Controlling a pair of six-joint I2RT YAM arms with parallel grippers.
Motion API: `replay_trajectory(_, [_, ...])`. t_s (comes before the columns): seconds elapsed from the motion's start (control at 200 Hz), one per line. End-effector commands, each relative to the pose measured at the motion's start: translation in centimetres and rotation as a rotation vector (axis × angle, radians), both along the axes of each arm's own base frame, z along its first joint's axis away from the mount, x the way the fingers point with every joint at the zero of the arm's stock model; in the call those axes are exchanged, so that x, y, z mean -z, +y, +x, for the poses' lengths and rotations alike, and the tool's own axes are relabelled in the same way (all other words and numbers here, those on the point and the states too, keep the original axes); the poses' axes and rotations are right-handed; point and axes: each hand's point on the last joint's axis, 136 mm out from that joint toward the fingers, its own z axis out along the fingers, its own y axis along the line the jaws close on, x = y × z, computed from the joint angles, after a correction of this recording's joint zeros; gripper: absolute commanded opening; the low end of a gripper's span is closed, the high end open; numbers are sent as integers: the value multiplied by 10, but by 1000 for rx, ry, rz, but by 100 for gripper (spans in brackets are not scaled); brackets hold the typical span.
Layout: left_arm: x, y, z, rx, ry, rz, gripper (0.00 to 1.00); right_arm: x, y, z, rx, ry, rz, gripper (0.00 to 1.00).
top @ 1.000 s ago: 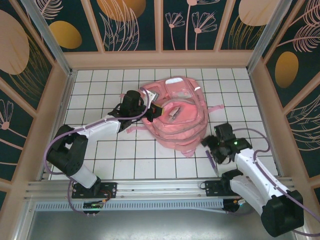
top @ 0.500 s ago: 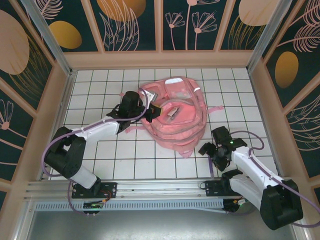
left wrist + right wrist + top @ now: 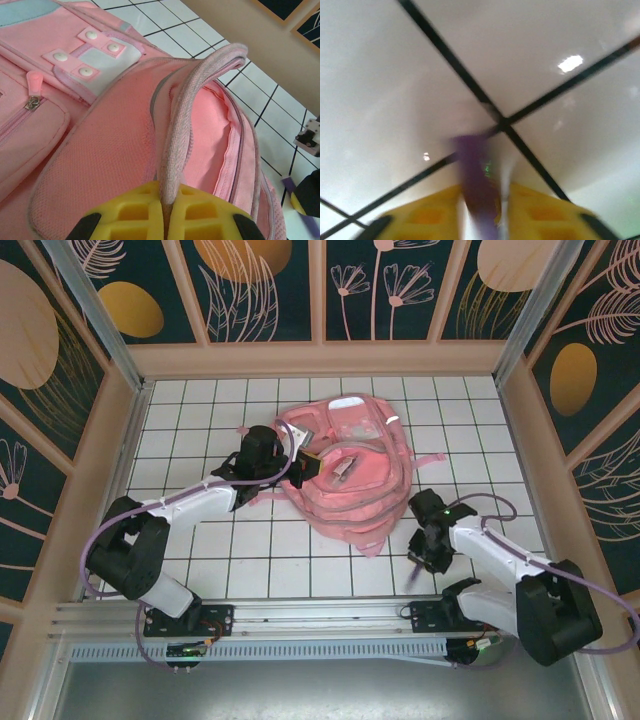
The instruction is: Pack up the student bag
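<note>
At the near edge a grey metal rail (image 3: 300,612) is seen, and both arms are fixed by it. Past the rail a white surface (image 3: 250,560) is spread out, cut into squares by thin dark lines. On the near right, the right arm (image 3: 495,558) is bent down close to the surface, and the right jaws are closing on a thin purple stick (image 3: 476,192); that picture is blurred, so the kind of stick cannot be told. Farther in, near the middle and a bit toward the far side, the student bag (image 3: 355,480) is laid flat on the surface. The left arm (image 3: 195,498) is stretched out to the bag's left side, and a grey-pink handle loop (image 3: 186,110) is pinched tight between the yellow pads (image 3: 127,212) of the left jaws. Beside the loop a pocket is seen open, with its pink inside (image 3: 215,150) shown. A small zip pull (image 3: 33,92) and white snaps (image 3: 90,35) are seen on the front. On the far, left and right sides, the surface is shut in by a low tan wall (image 3: 320,360). Above it, dark green panels (image 3: 270,310) are set in pale frames, with orange rounds (image 3: 130,308) and pale plants painted on them.
</note>
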Motion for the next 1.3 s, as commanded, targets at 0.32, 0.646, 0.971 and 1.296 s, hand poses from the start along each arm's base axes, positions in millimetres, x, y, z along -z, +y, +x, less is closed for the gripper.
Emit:
replay_trajectory(0.32, [-46, -7, -7, 64, -46, -96, 0, -128, 80, 102, 114, -438, 438, 0])
replay_trajectory(0.646, [-56, -9, -13, 103, -51, -108, 0, -168, 134, 195, 122, -559, 563, 10])
replay_trajectory(0.971, [-55, -9, -15, 97, -22, -128, 0, -152, 116, 189, 132, -568, 487, 63])
replay_trajectory(1.296, [-53, -14, -18, 130, 4, -135, 0, -138, 140, 140, -240, -512, 461, 35])
